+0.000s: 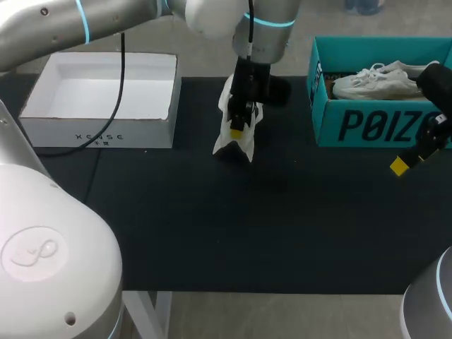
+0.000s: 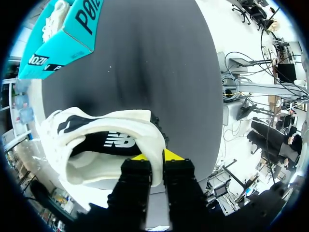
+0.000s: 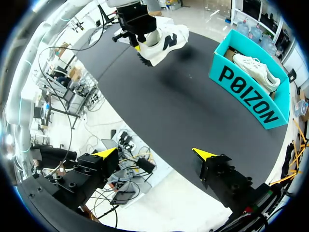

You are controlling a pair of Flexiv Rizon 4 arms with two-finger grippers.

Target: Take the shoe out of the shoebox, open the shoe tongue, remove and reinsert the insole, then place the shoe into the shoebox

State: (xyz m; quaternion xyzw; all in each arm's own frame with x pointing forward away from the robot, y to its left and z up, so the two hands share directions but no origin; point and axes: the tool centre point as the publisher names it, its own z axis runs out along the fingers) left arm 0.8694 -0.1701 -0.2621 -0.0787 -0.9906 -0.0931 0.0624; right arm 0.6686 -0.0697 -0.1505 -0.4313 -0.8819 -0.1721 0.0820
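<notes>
The left gripper point(image 2: 155, 157) pinches the collar of the white shoe point(image 2: 96, 125) near the middle of the table's point(image 1: 212, 233) far edge, while the right gripper point(image 3: 159, 152) hangs spread by the teal shoebox point(image 1: 367, 127) at the right edge.

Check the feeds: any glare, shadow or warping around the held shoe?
Head view: even light, the shoe reads clearly on the black table, no glare. Left wrist view: the shoe fills the foreground and bulges, with a pale sheen on the table. Right wrist view: a soft shadow lies beneath the shoe; the table edge bows.
</notes>
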